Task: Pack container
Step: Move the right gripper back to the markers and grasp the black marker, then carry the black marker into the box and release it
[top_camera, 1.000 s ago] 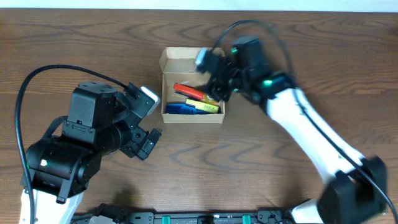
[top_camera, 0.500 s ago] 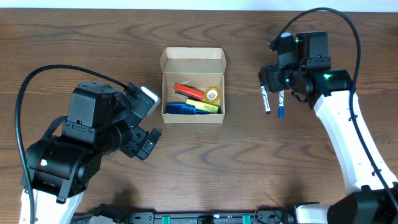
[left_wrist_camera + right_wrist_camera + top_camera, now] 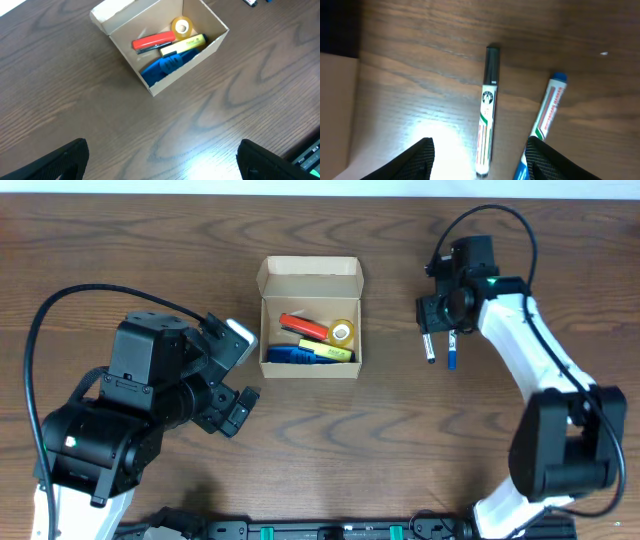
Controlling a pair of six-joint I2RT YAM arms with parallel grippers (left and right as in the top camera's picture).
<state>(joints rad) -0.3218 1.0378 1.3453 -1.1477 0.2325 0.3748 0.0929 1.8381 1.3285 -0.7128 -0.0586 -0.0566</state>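
We saw the container (image 3: 310, 275) holding a red item (image 3: 303, 327), yellow highlighter (image 3: 335, 352), blue item (image 3: 290, 355) and tape roll (image 3: 342, 332). Left end effector (image 3: 162, 160) and right end effector (image 3: 480, 155) both gaped, empty.

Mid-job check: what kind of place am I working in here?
Likely an office-style desk or lab bench: a wood-grain table, an open cardboard box holding a tape roll and yellow highlighter, and a black marker and blue marker lying loose nearby.
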